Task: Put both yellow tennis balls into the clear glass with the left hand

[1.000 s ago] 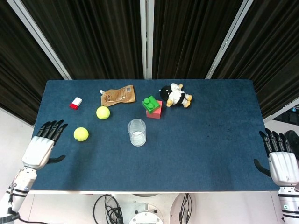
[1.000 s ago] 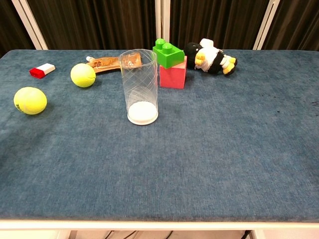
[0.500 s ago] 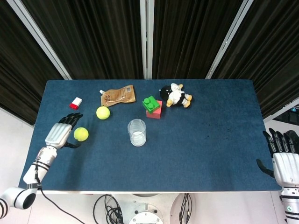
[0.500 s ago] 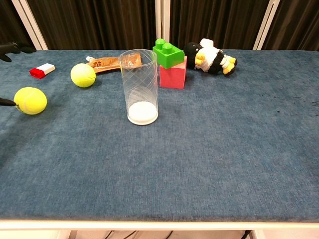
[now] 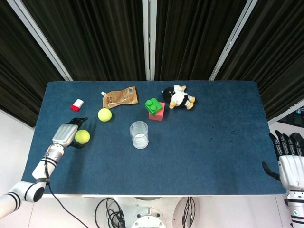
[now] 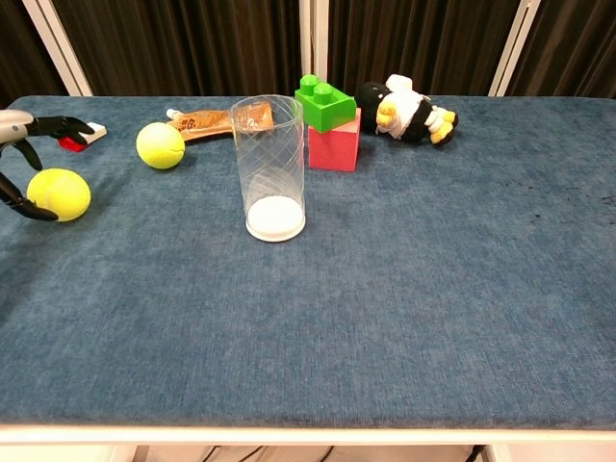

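Two yellow tennis balls lie left of the upright clear glass (image 5: 139,135) (image 6: 270,168). My left hand (image 5: 66,133) (image 6: 24,130) sits at the near ball (image 5: 82,136) (image 6: 60,193), its left side. The dark fingers spread above that ball and the thumb curves under it, without a plain grip. The far ball (image 5: 104,114) (image 6: 160,145) lies free behind it, closer to the glass. The glass holds nothing. My right hand (image 5: 289,164) hangs off the table's front right corner, fingers apart and holding nothing; the chest view does not show it.
A red and white small item (image 5: 77,105) (image 6: 85,138) lies at the back left, just behind my left fingers. A brown pouch (image 5: 120,97), a green brick (image 5: 153,105) on a pink block (image 5: 157,116) and a plush toy (image 5: 178,98) stand behind the glass.
My left hand has moved from the table's left edge inward to the near ball, and its fingers now bracket it. The balls, the glass and my right hand have kept their places.
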